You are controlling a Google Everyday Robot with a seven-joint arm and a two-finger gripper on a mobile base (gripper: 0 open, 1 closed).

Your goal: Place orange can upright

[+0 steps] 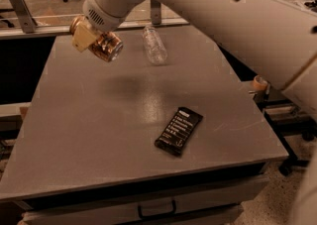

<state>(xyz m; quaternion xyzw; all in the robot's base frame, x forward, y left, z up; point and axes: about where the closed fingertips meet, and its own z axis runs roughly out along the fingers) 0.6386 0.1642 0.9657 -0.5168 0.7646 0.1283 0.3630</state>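
I see gripper [93, 40] upper left, jaws pinching orange can [107, 46], can tilted, clear of surface [99, 135], bottle [154, 45] lying nearby

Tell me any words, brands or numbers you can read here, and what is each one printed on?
On the black packet lying on the table: rows of pale lettering, too small to read.
On the orange can, held tilted above the table in the gripper: pale markings, nothing readable.
On the clear bottle lying on the table: no label or text shows.
So no text can be quoted.
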